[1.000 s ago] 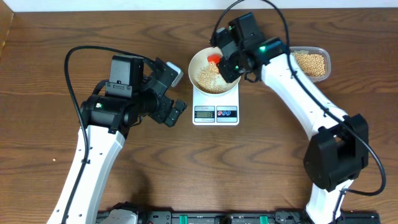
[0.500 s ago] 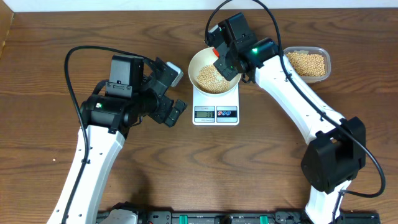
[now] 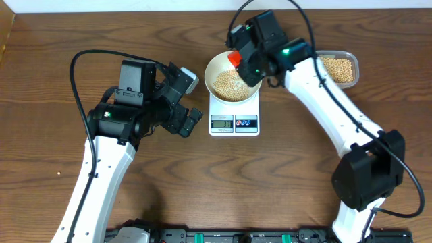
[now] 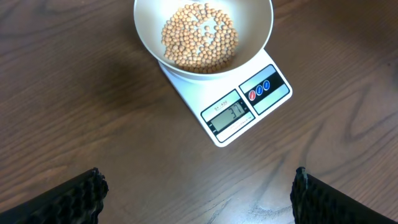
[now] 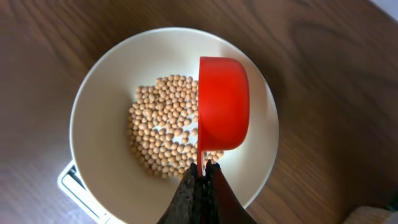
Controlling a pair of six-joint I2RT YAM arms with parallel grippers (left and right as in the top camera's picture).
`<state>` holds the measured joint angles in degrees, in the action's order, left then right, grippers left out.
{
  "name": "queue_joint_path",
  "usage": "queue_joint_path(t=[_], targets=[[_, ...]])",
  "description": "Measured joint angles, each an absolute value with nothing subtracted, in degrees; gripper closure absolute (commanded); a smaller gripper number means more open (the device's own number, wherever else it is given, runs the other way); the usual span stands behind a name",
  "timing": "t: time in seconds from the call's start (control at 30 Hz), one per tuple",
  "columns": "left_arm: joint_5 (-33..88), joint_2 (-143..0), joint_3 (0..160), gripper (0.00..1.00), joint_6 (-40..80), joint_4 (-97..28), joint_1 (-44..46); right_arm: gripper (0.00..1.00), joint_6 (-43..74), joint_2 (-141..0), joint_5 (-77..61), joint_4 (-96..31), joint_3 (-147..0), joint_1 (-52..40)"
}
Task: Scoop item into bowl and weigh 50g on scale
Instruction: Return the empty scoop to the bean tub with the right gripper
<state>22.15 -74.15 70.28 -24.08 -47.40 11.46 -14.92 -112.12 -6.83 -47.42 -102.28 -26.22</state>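
Observation:
The white bowl (image 3: 217, 67) stands on the white scale (image 3: 234, 120) and holds a heap of tan beans (image 3: 231, 84). In the left wrist view the bowl (image 4: 149, 43), the beans (image 4: 200, 37) and the scale (image 4: 249, 102) show at the top. My right gripper (image 5: 202, 171) is shut on the handle of a red scoop (image 5: 222, 112), held tipped on its side over the bowl (image 5: 106, 155) and beans (image 5: 158, 137); the scoop also shows in the overhead view (image 3: 234, 59). My left gripper (image 4: 198, 193) is open and empty above bare table, left of the scale.
A clear plastic tub (image 3: 337, 67) of beans stands at the back right, behind my right arm. The scale's grey display (image 4: 229, 116) is lit. A black cable (image 3: 88, 57) loops over the table at the left.
My right gripper swung left over the bowl and then back right, turning the red scoop. The bean heap in the bowl looks more gathered. The left arm has not moved.

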Motion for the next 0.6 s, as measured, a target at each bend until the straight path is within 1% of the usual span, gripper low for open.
queue_joint_path(t=[0.17, 0.4, 0.6], targets=[[22.13, -74.15, 70.28, 0.04, -24.10, -47.40, 11.46, 0.99, -13.32, -110.87, -14.72, -47.83, -103.37, -21.12], [22.13, -74.15, 70.28, 0.04, -24.08, -47.40, 11.46, 0.99, -8.75, -104.55, -24.99, -47.48, -104.60, -11.51], [22.15, -74.15, 70.28, 0.04, -24.08, -47.40, 11.46, 0.99, -5.87, -100.95, -28.88, -48.75, -105.27, -3.25]])
